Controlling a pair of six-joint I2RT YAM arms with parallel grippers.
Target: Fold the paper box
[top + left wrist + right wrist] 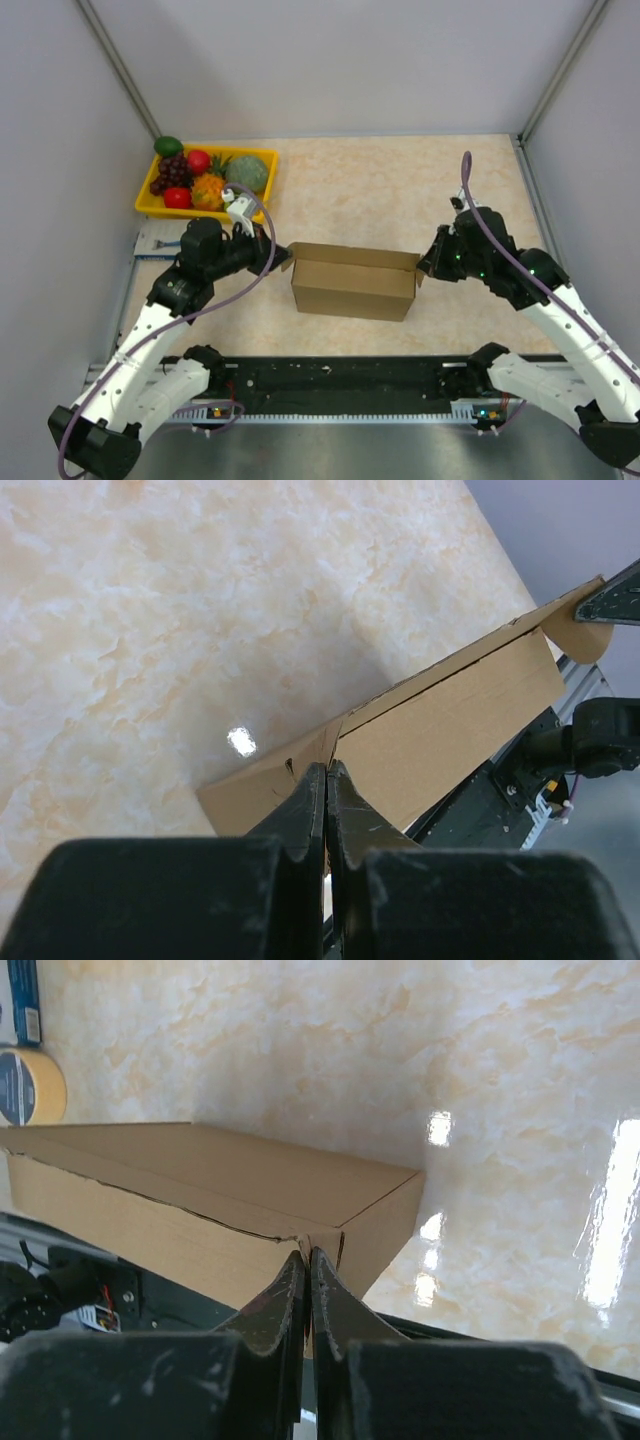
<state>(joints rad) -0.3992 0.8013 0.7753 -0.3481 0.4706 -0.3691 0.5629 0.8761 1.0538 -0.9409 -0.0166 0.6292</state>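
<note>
A plain brown cardboard paper box (352, 283) was held up partly formed above the middle of the beige marbled table (400, 190), well apart from the yellow plastic tray (240, 150) of fruit at the far left. The left gripper (283, 257) was closed tight, pinching the flap at the box's left end. The right gripper (422, 265) was likewise closed, nipping the cardboard at its right corner.

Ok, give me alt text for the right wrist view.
The right gripper pinches a corner of the paper box, jaws shut on its cardboard edge. The box runs leftward over the marbled table, with a yellow round item at top left.
</note>
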